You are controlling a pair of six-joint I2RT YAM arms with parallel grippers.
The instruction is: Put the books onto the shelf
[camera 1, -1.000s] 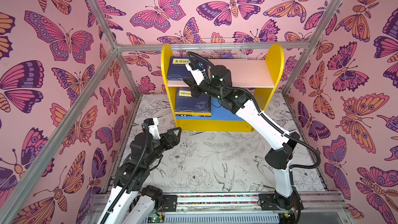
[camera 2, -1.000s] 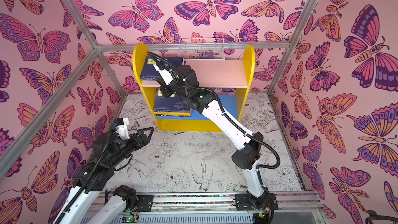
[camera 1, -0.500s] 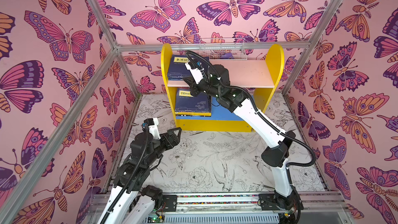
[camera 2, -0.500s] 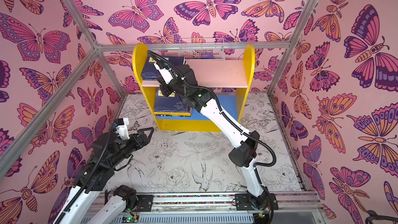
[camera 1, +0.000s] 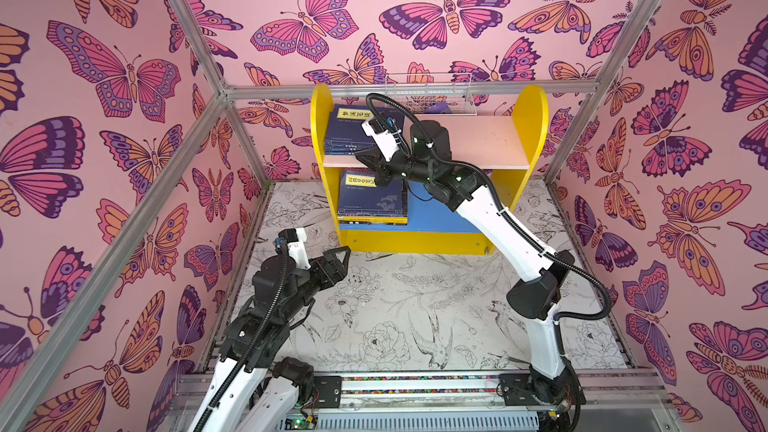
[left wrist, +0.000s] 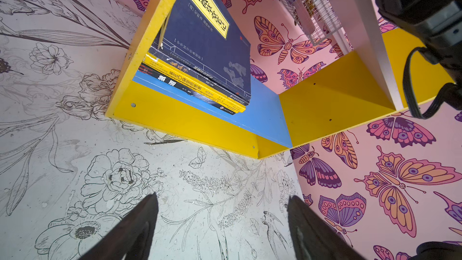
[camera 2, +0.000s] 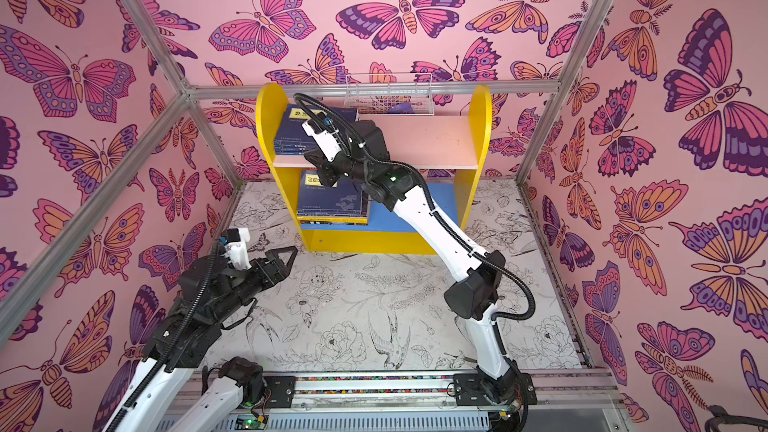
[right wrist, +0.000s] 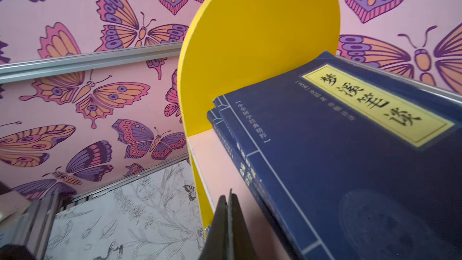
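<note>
The shelf [camera 1: 486,143] [camera 2: 432,139] has yellow round-topped sides, a pink upper board and a blue lower board. Navy books with yellow labels lie in one stack [camera 1: 345,135] [camera 2: 291,135] [right wrist: 350,171] at the left of the upper board. Another stack [camera 1: 374,201] [camera 2: 332,199] [left wrist: 207,41] sits at the left of the lower board. My right gripper [camera 1: 360,155] [camera 2: 309,155] [right wrist: 228,197] is shut and empty, at the upper board's front edge close beside the upper stack. My left gripper [camera 1: 343,261] [camera 2: 291,257] [left wrist: 222,196] is open and empty, well above the floor in front of the shelf's left end.
A white wire basket [camera 1: 430,93] [camera 2: 388,93] stands behind the upper board. The shelf's yellow side panel [right wrist: 260,33] rises just past the upper stack. Butterfly-patterned walls with metal frame bars close in the floral floor [camera 1: 415,305].
The right arm's elbow has shifted a little while its shut gripper stays at the upper stack. The left arm has not moved.
</note>
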